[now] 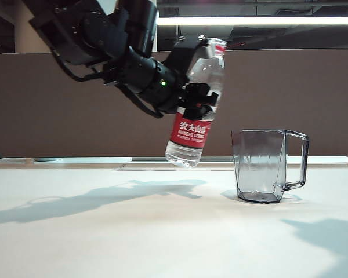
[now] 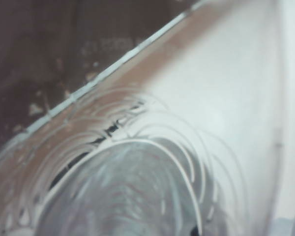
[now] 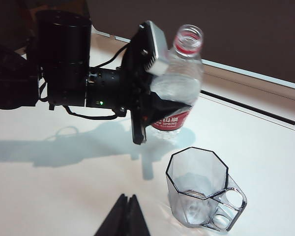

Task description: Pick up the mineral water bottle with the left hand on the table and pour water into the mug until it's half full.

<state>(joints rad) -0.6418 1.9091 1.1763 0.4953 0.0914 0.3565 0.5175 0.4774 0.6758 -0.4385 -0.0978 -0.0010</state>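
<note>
One bottle [image 1: 198, 104] is held clear of the surface [image 1: 104, 231] by the left gripper [image 1: 198, 99], whose fingers are clamped across its middle just above the red label; it hangs up and to the left of the mug [image 1: 265, 165], tilted with the open neck toward the mug. The cap is off, as seen from the right wrist camera, and no water is yet seen running out. The mug stands upright on the surface, well apart from the bottle, and looks empty or nearly so. The right gripper [image 3: 124, 216] is seen high over the surface, its fingers pressed together and holding nothing. The bottle is judged to be thin, soft plastic, smooth and easily dented: a squeeze at mid-body could push water out through the open neck, so a moderate hold around the label band is thought safest. The mug is judged light and easily knocked.
</note>
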